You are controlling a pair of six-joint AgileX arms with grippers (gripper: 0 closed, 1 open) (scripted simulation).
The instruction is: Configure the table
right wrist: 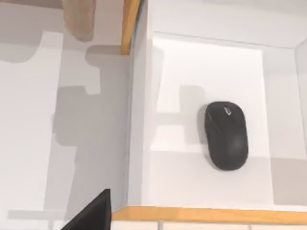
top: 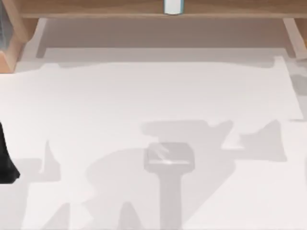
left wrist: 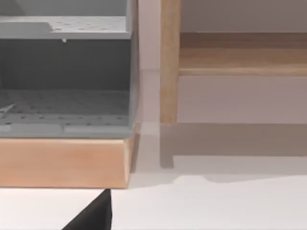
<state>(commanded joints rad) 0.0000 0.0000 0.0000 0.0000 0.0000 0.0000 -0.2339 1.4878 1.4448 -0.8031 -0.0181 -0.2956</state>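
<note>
Below the top camera, the big white surface (top: 144, 105) lies across almost all I see, bare but for shadows, so I judge the setting up has hardly begun. Along its far edge runs the wooden ledge (top: 96, 7), with a small pale thing (top: 173, 6) on it. From my left wrist I see a grey rack (left wrist: 64, 72) on a wooden base (left wrist: 62, 163). From my right wrist I see a black mouse (right wrist: 225, 135) in a white tray (right wrist: 192, 67), maybe waiting to be moved. Whether my left gripper or my right gripper is wide or narrow, I cannot tell.
</note>
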